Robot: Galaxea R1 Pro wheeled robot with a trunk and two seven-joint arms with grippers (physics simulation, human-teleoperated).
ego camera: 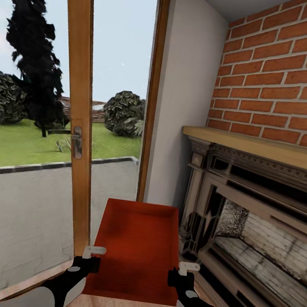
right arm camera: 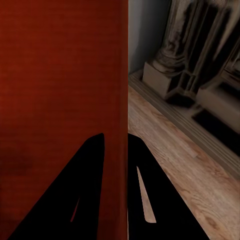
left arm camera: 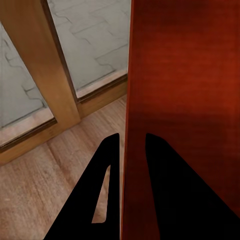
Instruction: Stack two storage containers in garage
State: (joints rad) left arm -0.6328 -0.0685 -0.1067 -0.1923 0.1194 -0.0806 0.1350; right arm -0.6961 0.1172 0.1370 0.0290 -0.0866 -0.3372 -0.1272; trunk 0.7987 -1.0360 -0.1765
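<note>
red-orange container (ego camera: 137, 249) pinched by left gripper (ego camera: 91, 258) and right gripper (ego camera: 180, 273) (one per side wall).

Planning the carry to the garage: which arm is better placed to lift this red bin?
Neither alone; both are set. The left claw straddles the storage container's left wall, the right claw its right wall, each with one finger inside and one outside. A two-armed lift looks the likely step.

a plain red-orange rectangular plastic bin (ego camera: 136, 248) at lower centre; red brick wall (ego camera: 282, 69) with pale mortar lines upper right; light wood-plank floor (left arm camera: 40, 185); orange-brown wooden door frame (ego camera: 77, 104) at left.
</note>
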